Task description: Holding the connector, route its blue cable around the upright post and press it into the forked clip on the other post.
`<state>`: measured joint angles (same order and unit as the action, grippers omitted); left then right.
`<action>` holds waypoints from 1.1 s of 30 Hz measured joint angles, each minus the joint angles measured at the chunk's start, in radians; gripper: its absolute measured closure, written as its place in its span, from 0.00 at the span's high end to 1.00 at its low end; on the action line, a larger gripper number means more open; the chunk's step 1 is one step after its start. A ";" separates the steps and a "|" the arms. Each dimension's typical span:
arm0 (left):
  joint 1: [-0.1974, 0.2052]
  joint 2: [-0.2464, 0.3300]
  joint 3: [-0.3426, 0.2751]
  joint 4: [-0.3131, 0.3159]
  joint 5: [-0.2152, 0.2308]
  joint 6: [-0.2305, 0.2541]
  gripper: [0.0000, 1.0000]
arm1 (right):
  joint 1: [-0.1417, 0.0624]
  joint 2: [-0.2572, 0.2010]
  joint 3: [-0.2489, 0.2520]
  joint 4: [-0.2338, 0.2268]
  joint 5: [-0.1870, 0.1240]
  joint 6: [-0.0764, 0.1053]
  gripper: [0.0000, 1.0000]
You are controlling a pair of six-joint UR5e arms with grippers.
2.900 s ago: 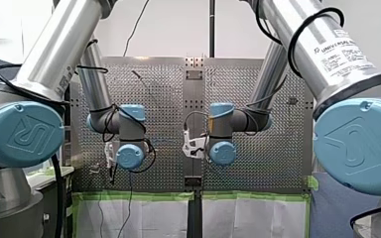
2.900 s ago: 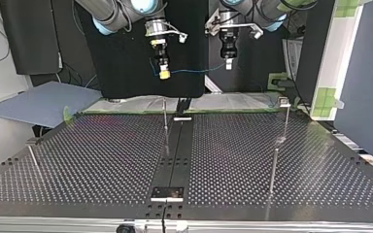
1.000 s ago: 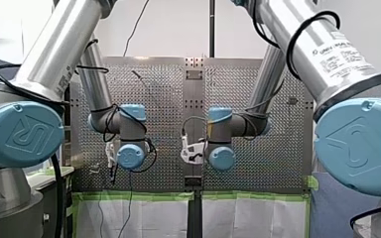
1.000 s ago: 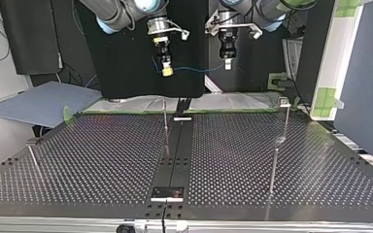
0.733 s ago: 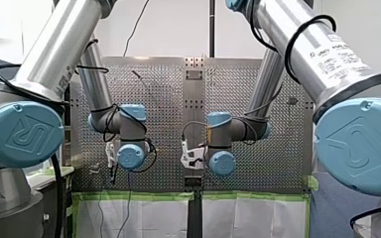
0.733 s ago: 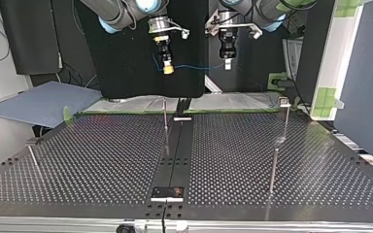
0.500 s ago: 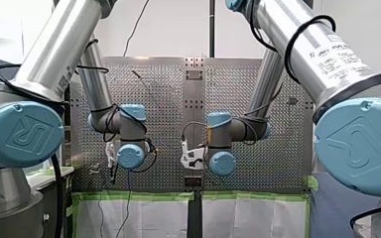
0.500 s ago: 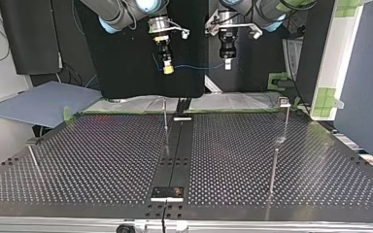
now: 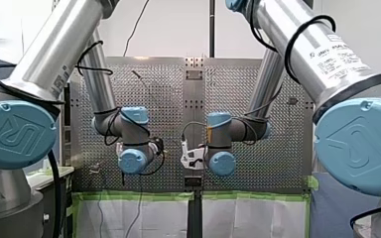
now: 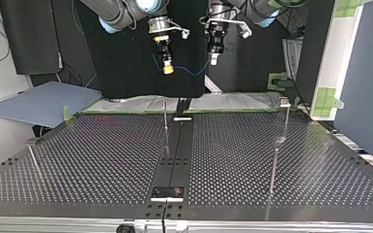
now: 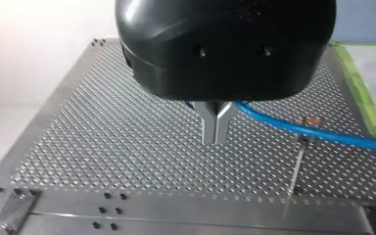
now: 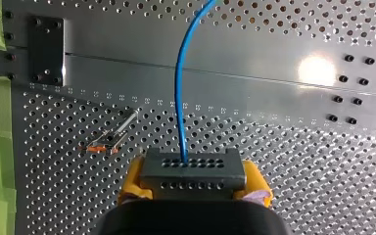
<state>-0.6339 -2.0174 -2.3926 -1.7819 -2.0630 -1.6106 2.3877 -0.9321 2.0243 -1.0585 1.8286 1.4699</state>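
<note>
Connector (image 12: 191, 169) sits clamped between the yellow pads of my right gripper (image 10: 167, 70), high above the perforated table (image 10: 102, 160); its blue cable (image 10: 194, 73) droops across to my left gripper (image 11: 215, 132), metal fingers pinched shut on it.

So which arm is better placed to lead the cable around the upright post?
Probably right: my right hand grips the connector, in line with the upright post in the top view. My left hand only pinches the blue cable.
</note>
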 joint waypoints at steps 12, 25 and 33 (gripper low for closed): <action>0.000 0.001 0.001 0.086 0.003 0.001 0.00 | 0.000 0.000 0.000 0.000 0.000 0.000 0.00; 0.021 0.096 0.092 -0.001 -0.090 -0.035 0.00 | 0.085 -0.085 -0.052 0.085 0.085 0.065 0.00; 0.069 0.166 0.113 -0.072 -0.107 -0.094 0.00 | 0.103 -0.148 -0.053 0.148 0.139 0.104 0.00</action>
<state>-0.5647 -1.8509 -2.2799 -1.8540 -2.1704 -1.7042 2.4911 -1.0804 1.9708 -0.9104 1.9675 1.5741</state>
